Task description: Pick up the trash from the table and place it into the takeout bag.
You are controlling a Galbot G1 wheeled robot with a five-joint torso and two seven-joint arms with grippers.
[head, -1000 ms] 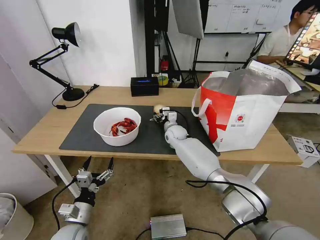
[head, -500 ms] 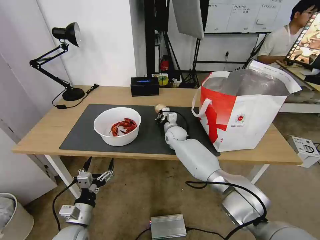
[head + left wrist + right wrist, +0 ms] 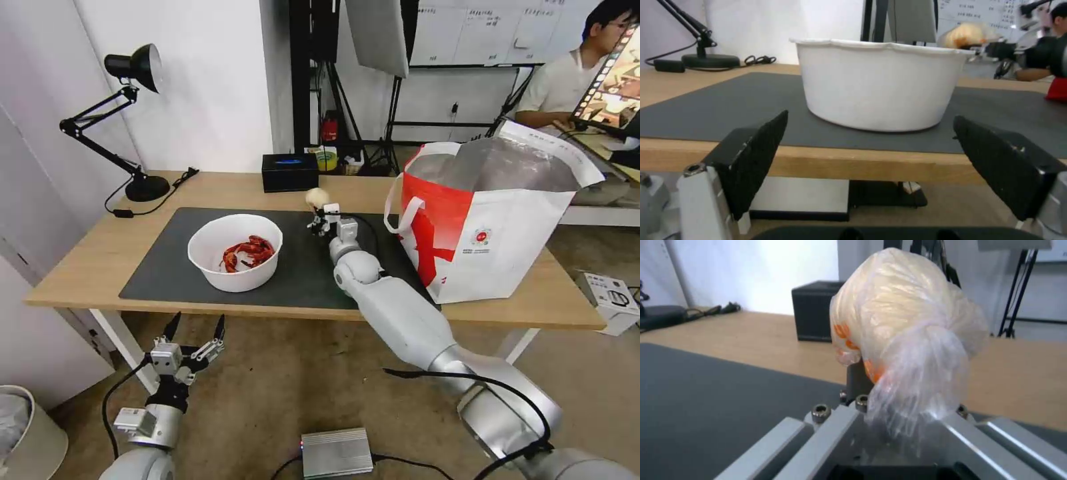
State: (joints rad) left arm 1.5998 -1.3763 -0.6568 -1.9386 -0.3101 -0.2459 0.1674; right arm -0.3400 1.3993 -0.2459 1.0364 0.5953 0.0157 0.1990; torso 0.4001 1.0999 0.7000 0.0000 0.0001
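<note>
The left gripper (image 3: pixel 193 331) waits low, in front of the table's (image 3: pixel 80 267) near edge, with its fingers (image 3: pixel 756 156) spread wide and holding nothing. The white bowl (image 3: pixel 235 252) with red shells sits on the dark mat (image 3: pixel 167 267), not picked up yet. To its right, the right gripper (image 3: pixel 319 215) has just lifted the clear bag (image 3: pixel 317 197) with the pale lump off the mat (it was lower a moment ago), fingers closed on it. The takeout bag (image 3: pixel 493 227) stands open, far right. I think the lump goes there next.
</note>
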